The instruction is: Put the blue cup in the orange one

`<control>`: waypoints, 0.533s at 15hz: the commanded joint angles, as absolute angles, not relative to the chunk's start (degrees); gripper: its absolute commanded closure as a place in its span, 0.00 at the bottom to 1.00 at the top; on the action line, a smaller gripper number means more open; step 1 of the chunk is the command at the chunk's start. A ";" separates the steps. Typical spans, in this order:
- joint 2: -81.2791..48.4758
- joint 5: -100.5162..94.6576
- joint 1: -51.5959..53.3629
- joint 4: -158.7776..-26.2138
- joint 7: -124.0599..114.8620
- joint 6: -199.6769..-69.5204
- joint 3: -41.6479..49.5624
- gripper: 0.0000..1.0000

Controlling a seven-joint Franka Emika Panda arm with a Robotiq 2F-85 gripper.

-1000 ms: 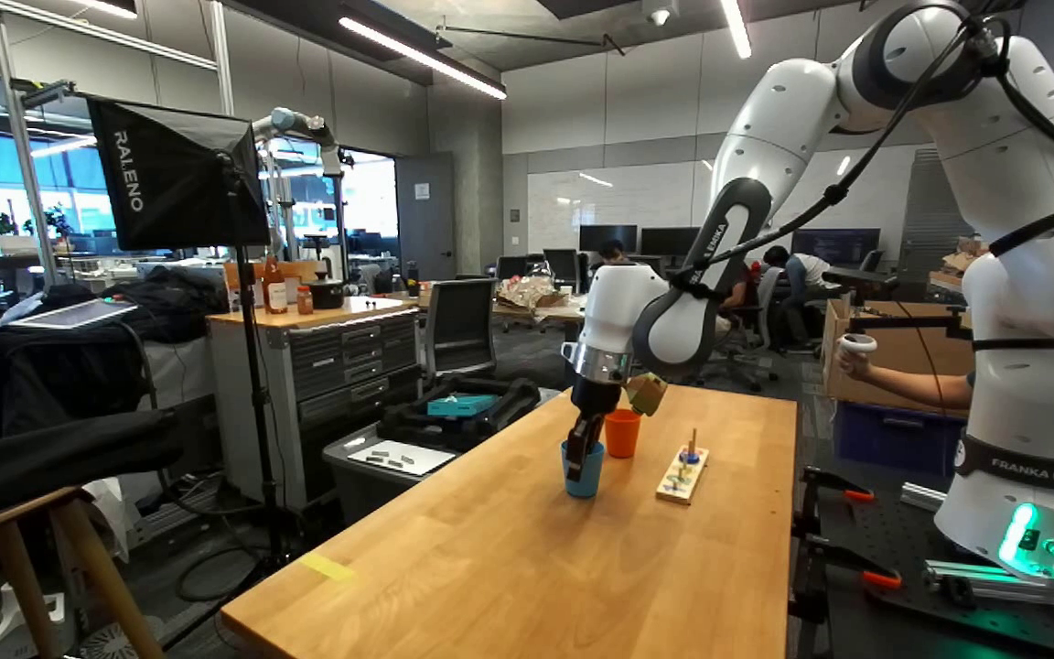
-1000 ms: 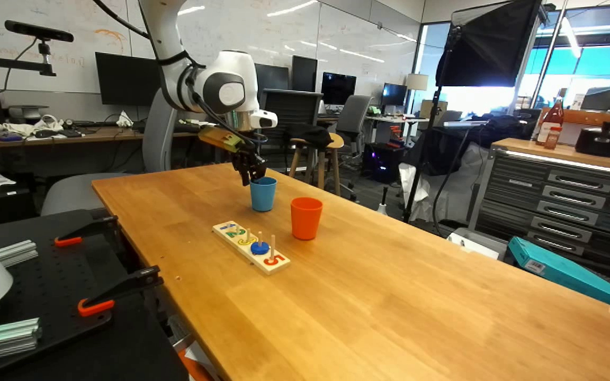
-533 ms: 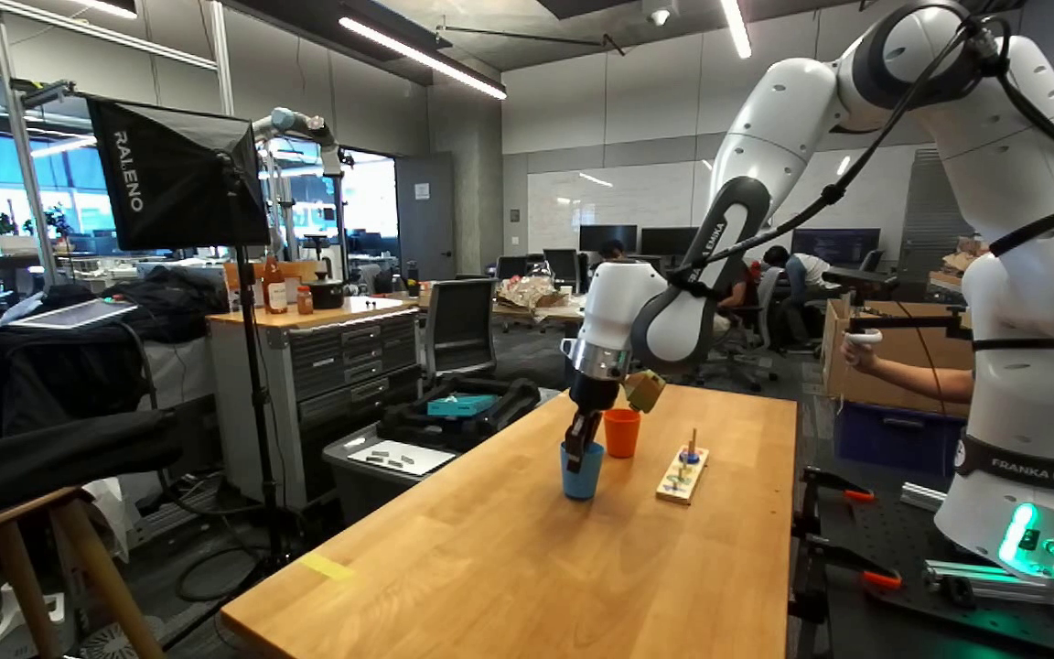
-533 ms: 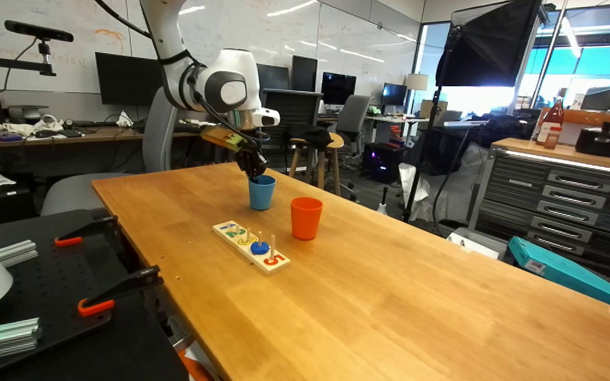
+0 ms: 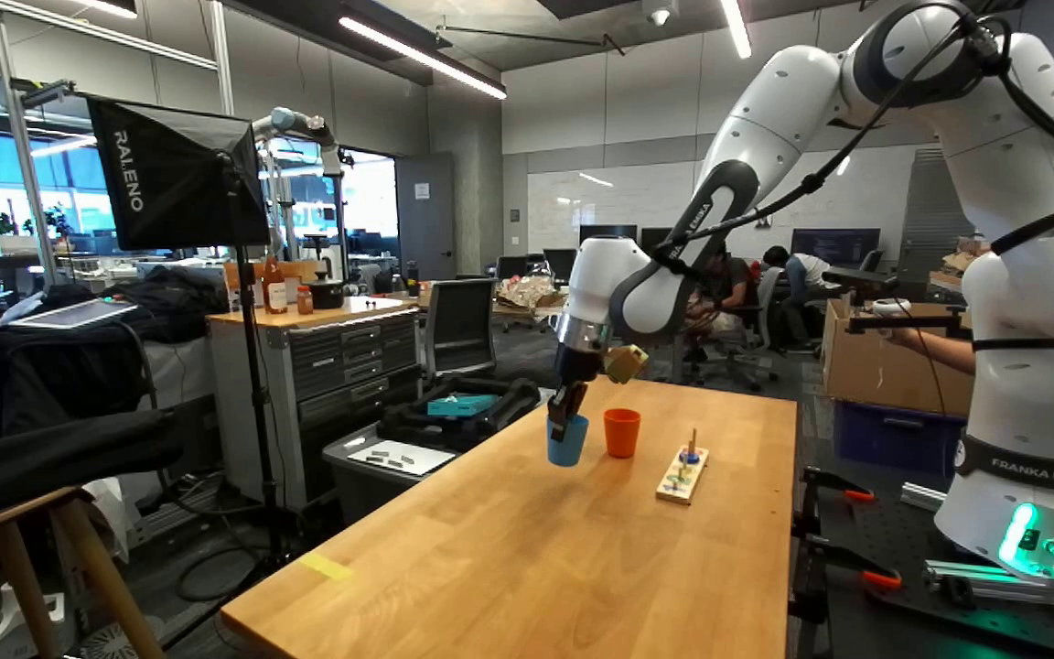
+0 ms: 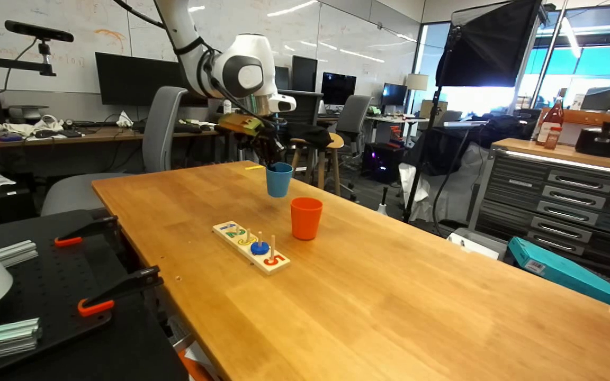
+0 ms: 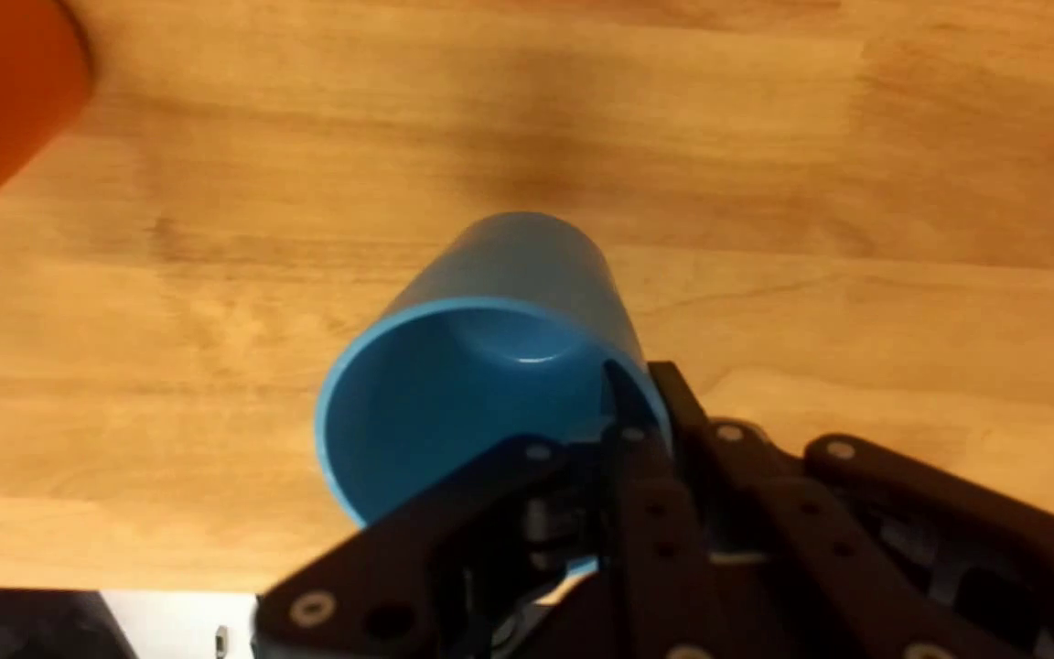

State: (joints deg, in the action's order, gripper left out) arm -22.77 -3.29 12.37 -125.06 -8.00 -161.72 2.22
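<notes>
The blue cup shows in both exterior views (image 5: 568, 448) (image 6: 279, 182) and in the wrist view (image 7: 527, 261). My gripper (image 7: 641, 384) is shut on its wall at the rim, one finger inside and one outside. In both exterior views the gripper (image 5: 561, 430) (image 6: 271, 165) holds the cup above the table, roughly upright. The orange cup (image 5: 621, 435) stands upright on the table beside the blue cup, apart from it, and also shows in an exterior view (image 6: 306, 219). Part of the orange cup (image 7: 5, 91) shows at the wrist view's upper left corner.
A wooden peg board (image 5: 683, 473) with painted numbers and a blue ring lies near the orange cup; it also shows in an exterior view (image 6: 251, 247). The wooden table (image 5: 527, 567) has a yellow tape strip (image 5: 327, 566). A grey bin (image 5: 390, 462) stands beside the table edge.
My gripper has lifted the blue cup off the table and carried it sideways, nearer the orange cup in an exterior view. The orange cup and peg board have not moved.
</notes>
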 commanded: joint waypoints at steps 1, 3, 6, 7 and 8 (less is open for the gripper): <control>-19.74 -8.26 13.13 -120.83 -12.12 -153.34 5.98 0.99; -18.01 -11.75 12.69 -119.93 -14.11 -149.18 7.60 0.99; -14.78 -14.35 10.98 -119.54 -15.85 -140.51 7.83 0.99; -14.02 -14.65 10.24 -119.35 -15.78 -137.67 7.51 0.99; -13.09 -15.18 9.59 -119.47 -16.04 -135.11 7.28 0.99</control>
